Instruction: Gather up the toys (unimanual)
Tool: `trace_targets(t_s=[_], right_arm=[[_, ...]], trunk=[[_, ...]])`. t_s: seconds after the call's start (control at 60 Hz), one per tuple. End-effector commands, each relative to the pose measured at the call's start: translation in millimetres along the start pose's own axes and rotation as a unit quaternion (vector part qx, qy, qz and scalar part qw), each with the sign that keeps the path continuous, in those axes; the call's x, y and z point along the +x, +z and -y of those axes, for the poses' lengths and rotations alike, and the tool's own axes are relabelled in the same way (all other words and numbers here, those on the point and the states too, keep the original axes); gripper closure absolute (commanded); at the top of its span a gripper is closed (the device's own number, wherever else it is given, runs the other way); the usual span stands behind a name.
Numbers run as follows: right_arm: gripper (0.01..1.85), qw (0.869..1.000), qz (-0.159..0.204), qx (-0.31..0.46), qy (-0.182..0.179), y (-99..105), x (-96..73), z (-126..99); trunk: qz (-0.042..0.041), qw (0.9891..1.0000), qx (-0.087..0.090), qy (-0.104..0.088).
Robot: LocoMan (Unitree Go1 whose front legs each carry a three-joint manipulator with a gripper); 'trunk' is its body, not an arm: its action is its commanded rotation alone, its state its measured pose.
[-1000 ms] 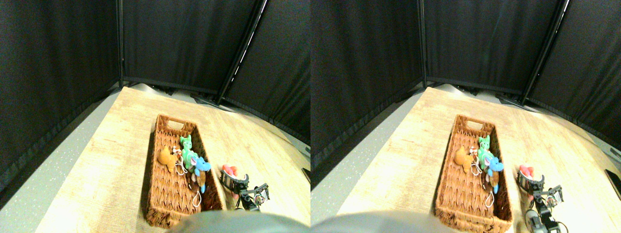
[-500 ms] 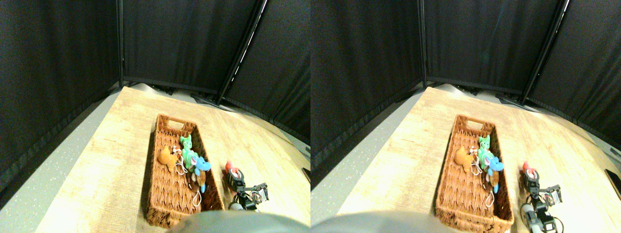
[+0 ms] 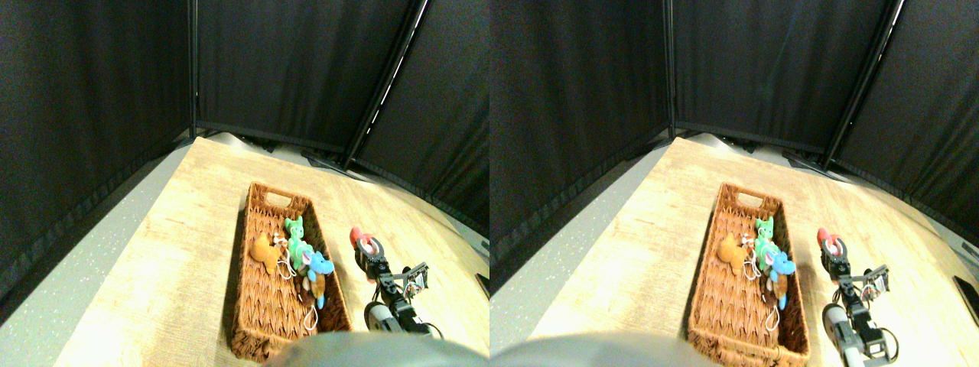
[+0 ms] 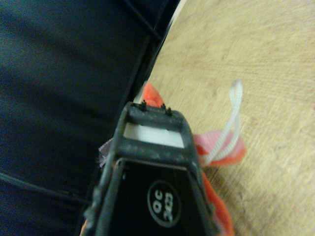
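A red toy hangs off the wood just right of the wicker basket, and my right gripper is shut on it from below. In the wrist view the red toy and its white string loop stick out past the dark jaw frame of my right gripper. Inside the basket lie an orange toy, a green toy and a blue toy.
The basket lies lengthwise on a light wooden table. Black curtain panels close off the back and sides. Grey floor runs along the table's left edge. A small dark object sits at the right edge.
The gripper, open around the red toy on the table a second ago, has shut on it and raised it, moving slightly farther from me. The toys in the basket lie as before.
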Motion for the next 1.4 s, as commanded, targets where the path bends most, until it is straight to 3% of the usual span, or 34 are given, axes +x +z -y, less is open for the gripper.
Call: trace_targets(t_s=[0.017,0.333,0.4,0.583,0.817,1.183,1.4], right_arm=[[1.80,0.999,-0.014,0.000,0.036,-3.6,-1.4,-20.0],[1.80,0.995,-0.083,-0.012,0.056,-30.3,-3.0,-62.4],[1.80,0.995,-0.082,-0.013,0.058,-38.5,-7.9,-70.8],[1.80,0.992,-0.101,-0.041,0.069,-52.7,-10.9,-82.6],[1.80,0.984,-0.158,-0.024,0.078,-76.1,-17.9,-95.3],[1.80,0.981,-0.175,-0.043,0.077,-106.1,-29.4,-100.8],[1.80,0.982,-0.171,-0.037,0.070,-113.8,-33.9,-100.8]], trunk=[[0.0009,0.9998,-0.017,0.010],[0.0169,0.9984,-0.046,0.028],[0.0197,0.9980,-0.052,0.031],[0.0268,0.9967,-0.066,0.040],[0.0344,0.9948,-0.079,0.054],[0.0407,0.9914,-0.103,0.070],[0.0414,0.9912,-0.105,0.070]])
